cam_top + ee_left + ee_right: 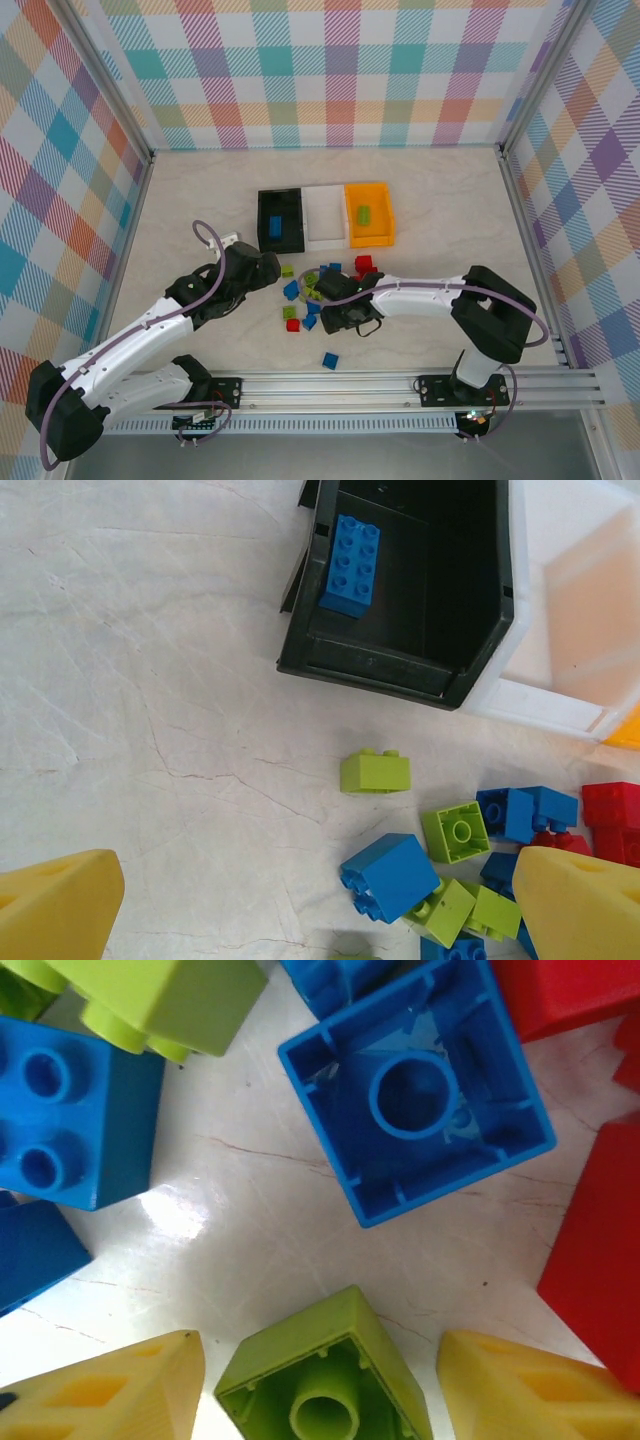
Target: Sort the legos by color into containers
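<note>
The legos lie in a loose pile (318, 290) in front of three bins: black (263, 218), white (325, 215) and orange (381, 228). One blue brick (350, 552) lies in the black bin (430, 600), and a lime green brick (365, 214) is in the orange bin. My left gripper (320, 910) is open wide above the pile's left edge, over a blue brick (395, 875). My right gripper (320, 1395) is open low over the pile, its yellow fingers (110, 1390) on either side of an upside-down green brick (320, 1380), with small gaps.
A lone blue brick (330, 360) lies near the front rail, and a red brick (293, 325) and a green one (290, 312) sit left of the pile. In the right wrist view an upturned blue brick (415, 1090) and red bricks (600, 1250) crowd close.
</note>
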